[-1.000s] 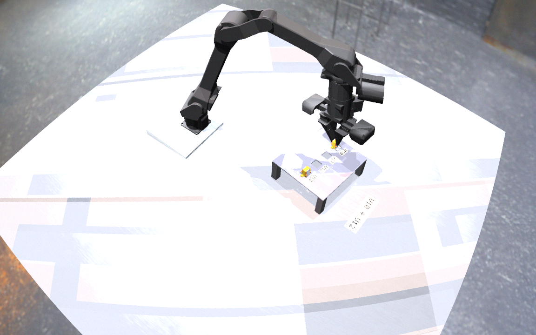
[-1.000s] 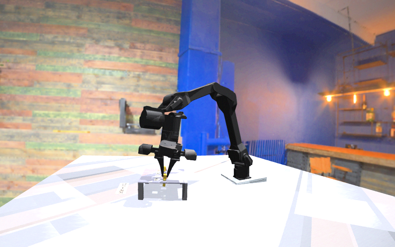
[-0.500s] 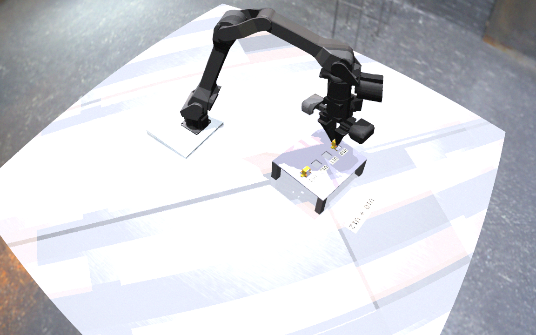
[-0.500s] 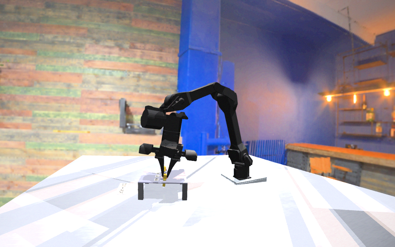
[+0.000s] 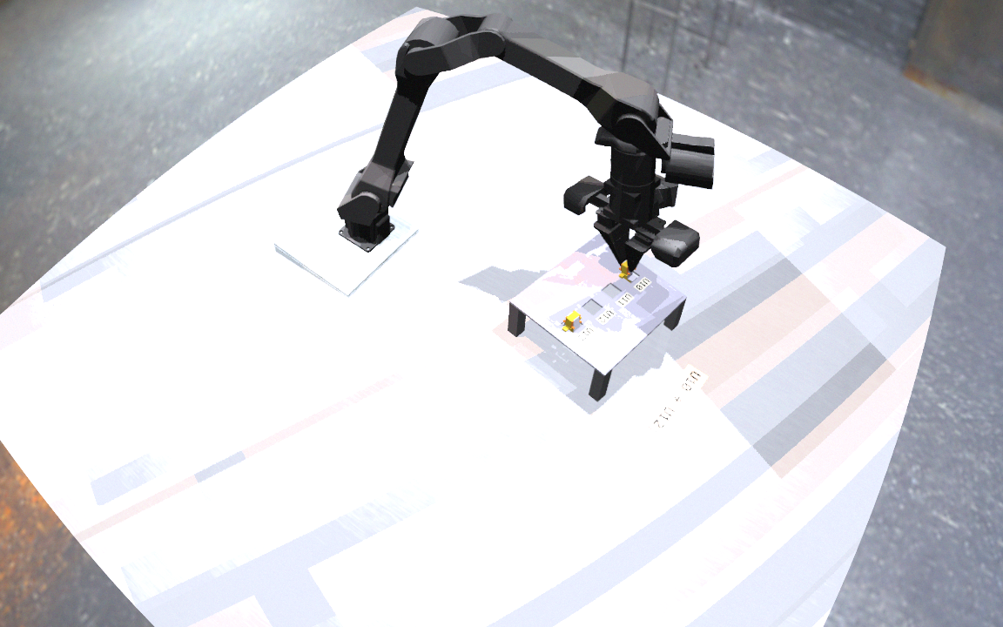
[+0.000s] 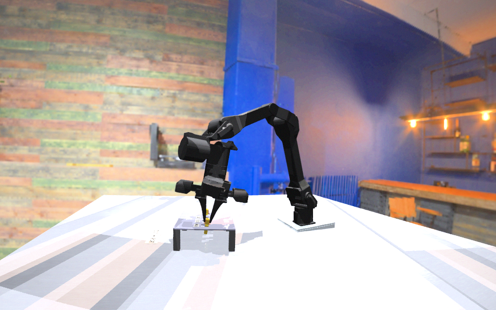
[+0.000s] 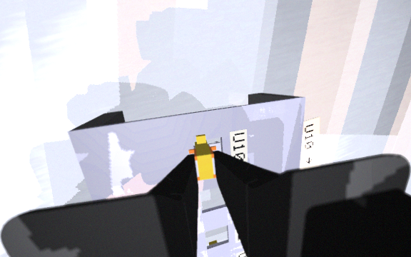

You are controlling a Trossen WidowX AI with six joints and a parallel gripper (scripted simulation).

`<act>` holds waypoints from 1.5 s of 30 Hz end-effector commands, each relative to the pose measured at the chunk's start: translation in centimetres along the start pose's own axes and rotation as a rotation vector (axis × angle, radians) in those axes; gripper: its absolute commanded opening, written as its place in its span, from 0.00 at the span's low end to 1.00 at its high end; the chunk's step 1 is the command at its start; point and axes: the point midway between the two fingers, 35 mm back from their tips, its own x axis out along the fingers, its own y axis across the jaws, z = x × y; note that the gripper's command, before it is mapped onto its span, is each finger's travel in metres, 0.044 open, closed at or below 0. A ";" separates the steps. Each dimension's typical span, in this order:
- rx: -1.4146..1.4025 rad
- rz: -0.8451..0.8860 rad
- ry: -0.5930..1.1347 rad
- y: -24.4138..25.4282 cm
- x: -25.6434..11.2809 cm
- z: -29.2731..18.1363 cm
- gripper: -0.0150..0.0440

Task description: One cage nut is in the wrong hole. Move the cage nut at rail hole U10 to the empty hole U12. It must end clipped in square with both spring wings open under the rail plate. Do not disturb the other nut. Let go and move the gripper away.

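Yellow shows between the black fingertips; the end effector (image 5: pixel 627 267) (image 6: pixel 208 221) (image 7: pixel 205 157) is clamped on the cage nut (image 5: pixel 624 270) (image 6: pixel 206 222) (image 7: pixel 205 165) at U10, its fingers pointing down at the rail plate (image 5: pixel 544 290) (image 6: pixel 224 227) (image 7: pixel 155 135); part of that nut shows below the plate in the exterior view, and orange bits stick out on either side of it up close; whether its wings are open, I can't tell. Over at U13 sits the other nut (image 5: pixel 572 320), yellow too, apart from the fingers; between the two nuts lie the square holes of U11 (image 5: pixel 611 291) and U12 (image 5: pixel 591 306), neither with a nut in it; the plate stands on dark legs on the pale, streaked worktop (image 5: pixel 256 374) (image 6: pixel 299 269) (image 7: pixel 191 43), and a "U10 → U12" label (image 5: pixel 676 399) (image 6: pixel 152 237) (image 7: pixel 310 143) lies beside it.
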 end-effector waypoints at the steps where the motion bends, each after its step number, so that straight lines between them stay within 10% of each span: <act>1: 0.006 -0.010 -0.002 0.1 -0.3 -0.1 0.31; 45: 0.006 -0.062 -0.002 0.2 -0.3 -0.1 0.31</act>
